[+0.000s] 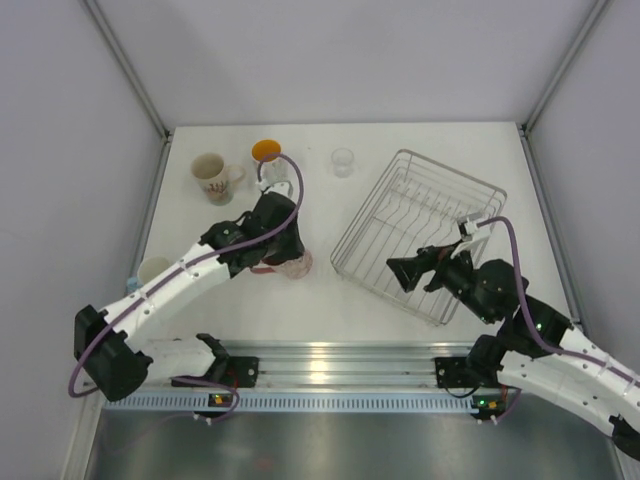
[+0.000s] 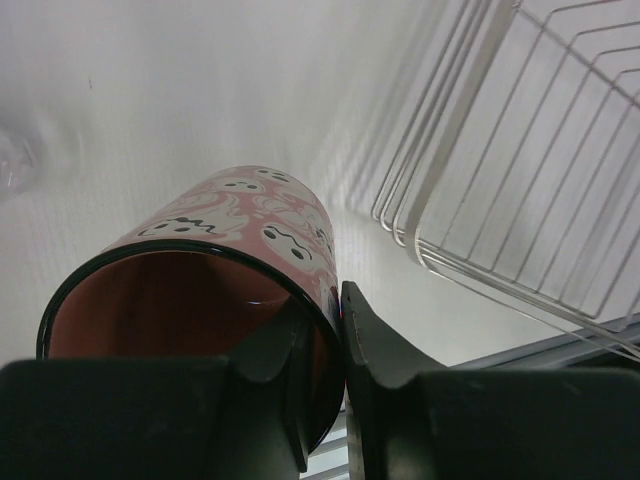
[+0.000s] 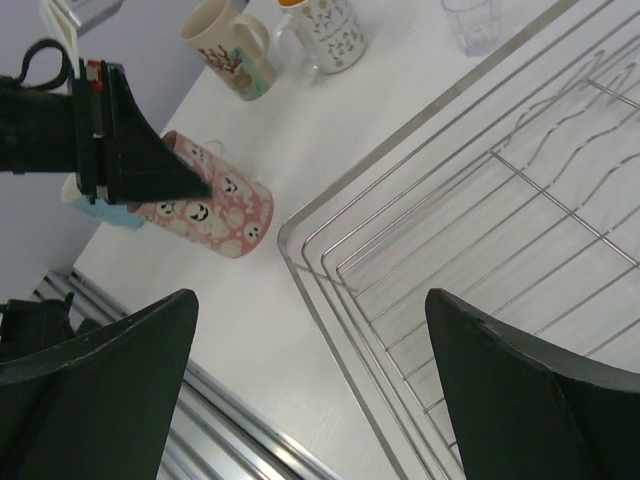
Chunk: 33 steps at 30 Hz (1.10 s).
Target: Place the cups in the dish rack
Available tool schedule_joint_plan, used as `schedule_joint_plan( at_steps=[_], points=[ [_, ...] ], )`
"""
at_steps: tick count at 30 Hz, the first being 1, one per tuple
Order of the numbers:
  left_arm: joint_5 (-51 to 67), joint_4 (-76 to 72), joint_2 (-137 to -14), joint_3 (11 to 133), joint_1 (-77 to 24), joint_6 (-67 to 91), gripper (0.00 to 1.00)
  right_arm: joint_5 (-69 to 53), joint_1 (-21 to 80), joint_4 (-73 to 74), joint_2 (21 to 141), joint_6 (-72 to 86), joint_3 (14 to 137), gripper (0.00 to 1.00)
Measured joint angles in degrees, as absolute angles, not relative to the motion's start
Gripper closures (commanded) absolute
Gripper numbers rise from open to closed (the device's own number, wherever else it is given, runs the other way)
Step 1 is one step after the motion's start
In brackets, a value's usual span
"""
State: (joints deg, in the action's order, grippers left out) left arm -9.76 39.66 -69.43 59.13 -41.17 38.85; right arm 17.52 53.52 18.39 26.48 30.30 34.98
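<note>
Entry: pink ghost-print mug (image 3: 215,205), just left of the dish rack (image 1: 366,204), tilted, base end nearer the rack. Left gripper (image 2: 325,312) was clamped on its rim wall. Right gripper (image 1: 405,270) hung empty, jaws wide, over the rack's near side.

walls (image 1: 340,50): plain pale grey | table (image 1: 320,300): white top | near edge: metal rail (image 1: 330,358)

Open table (image 3: 265,310) lies between pink cup (image 3: 215,208) and dish rack (image 3: 450,270).
</note>
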Motion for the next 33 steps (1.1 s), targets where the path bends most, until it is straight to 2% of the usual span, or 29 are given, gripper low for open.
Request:
schedule_joint_plan(
  at_steps=[8,16,23,33],
  points=[
    [-6.9,38.1,-63.7,65.8,-41.1,38.1,1.00,9.7,53.5,10.3,26.1,25.2,33.8,0.03],
    [1.7,26.8,-57.2,65.7,-41.1,42.7,1.00,4.6,53.5,-3.5,28.6,19.0,29.3,0.02],
    [15.5,6.1,-56.0,62.8,-39.5,53.0,1.00,1.5,53.5,-11.5,29.3,14.4,26.5,0.01],
    [32.1,-35.2,-67.3,54.0,-36.4,83.0,1.00,-7.8,53.3,-16.0,33.9,12.4,28.2,0.03]
  ],
)
